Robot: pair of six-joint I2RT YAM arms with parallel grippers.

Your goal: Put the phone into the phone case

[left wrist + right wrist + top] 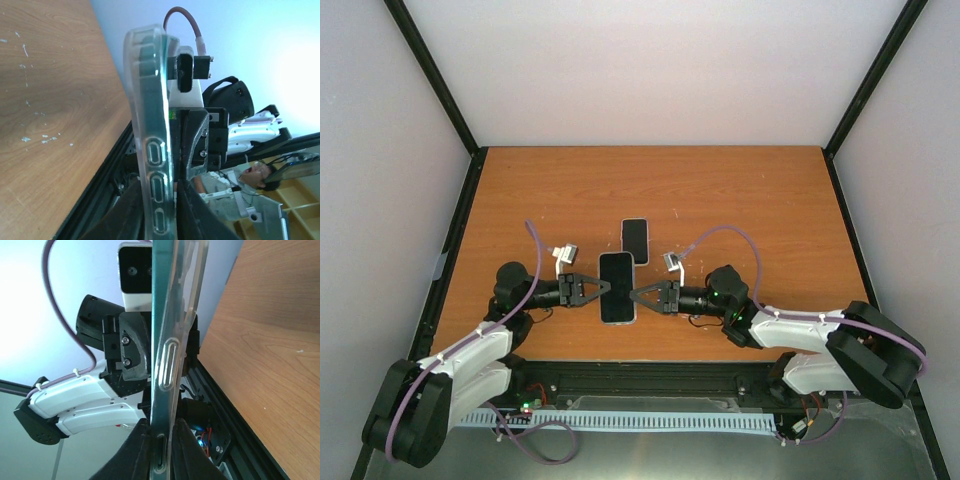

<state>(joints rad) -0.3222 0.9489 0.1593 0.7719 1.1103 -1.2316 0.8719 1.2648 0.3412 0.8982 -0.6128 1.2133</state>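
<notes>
Orange-brown wooden tabletop [740, 200], flecked with small pale specks. Lying flat near the tabletop's middle: one dark slab [635, 241] with a pale rim, lengthwise toward the far edge.

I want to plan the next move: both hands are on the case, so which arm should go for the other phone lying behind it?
Right, narrowly. The other phone lies on the table just beyond the case, offset toward the right hand. The left hand could hold the case alone.

White walls [650, 70] enclose a brown wooden table [740, 190].
</notes>
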